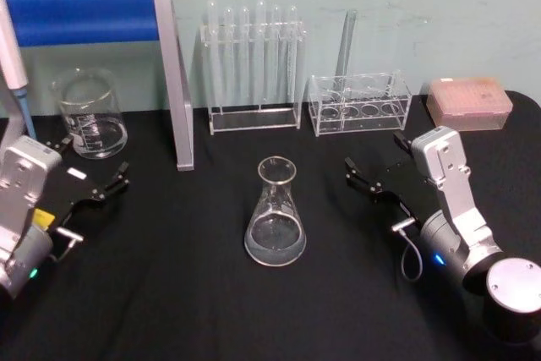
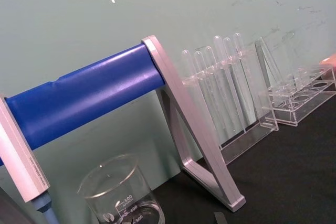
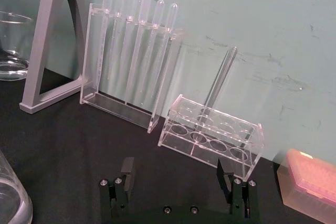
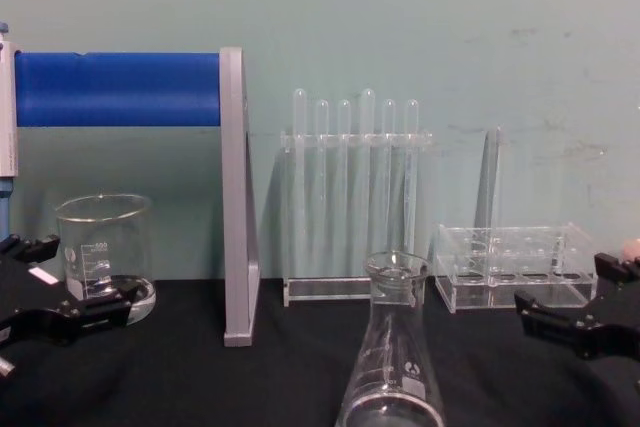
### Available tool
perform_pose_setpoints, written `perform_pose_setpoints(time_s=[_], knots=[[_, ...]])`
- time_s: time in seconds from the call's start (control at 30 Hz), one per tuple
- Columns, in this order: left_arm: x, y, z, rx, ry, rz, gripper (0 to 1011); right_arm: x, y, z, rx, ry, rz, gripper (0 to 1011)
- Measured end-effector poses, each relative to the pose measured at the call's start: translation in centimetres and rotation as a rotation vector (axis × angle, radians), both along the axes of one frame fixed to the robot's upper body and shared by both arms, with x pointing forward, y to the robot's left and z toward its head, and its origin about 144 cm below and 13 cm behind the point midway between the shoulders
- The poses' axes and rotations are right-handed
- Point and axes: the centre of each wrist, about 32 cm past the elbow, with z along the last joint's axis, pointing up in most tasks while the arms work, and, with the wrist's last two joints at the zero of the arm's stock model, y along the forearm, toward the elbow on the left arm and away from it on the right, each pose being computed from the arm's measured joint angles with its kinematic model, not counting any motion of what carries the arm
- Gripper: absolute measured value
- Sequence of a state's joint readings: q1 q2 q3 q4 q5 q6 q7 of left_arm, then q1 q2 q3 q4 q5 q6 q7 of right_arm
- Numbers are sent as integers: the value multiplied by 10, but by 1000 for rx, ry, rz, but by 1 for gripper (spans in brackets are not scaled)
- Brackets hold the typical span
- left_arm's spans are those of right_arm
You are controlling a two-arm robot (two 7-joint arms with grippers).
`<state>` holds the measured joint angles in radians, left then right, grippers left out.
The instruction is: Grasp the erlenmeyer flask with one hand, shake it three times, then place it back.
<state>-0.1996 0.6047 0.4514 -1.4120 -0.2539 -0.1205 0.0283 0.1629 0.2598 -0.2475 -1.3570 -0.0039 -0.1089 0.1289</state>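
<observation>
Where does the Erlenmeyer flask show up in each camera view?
Head: erlenmeyer flask upright at table centre.
Chest: bottom centre, base cut off.
Right wrist: glass sliver at lower-left corner, probably the flask.
Left wrist: not in it.
Shared landmark: test tube rack.

Head view looks down on the black table (image 1: 169, 293); chest view low, level (both share the clear acrylic test-tube rack (image 1: 253, 69)).

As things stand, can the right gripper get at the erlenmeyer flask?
Probably yes. The right gripper is held open above the black table, pointed toward the erlenmeyer flask, which stands upright with bare cloth between them. The small rack stands farther back, out of that path.
</observation>
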Motion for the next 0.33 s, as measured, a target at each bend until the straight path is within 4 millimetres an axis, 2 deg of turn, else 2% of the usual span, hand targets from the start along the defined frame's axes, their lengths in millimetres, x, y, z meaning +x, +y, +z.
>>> perform_pose_setpoints(time_s=[0.33], knots=[[0,0,0,0,0,0,1001,0,0,0,0,0,0,1003]])
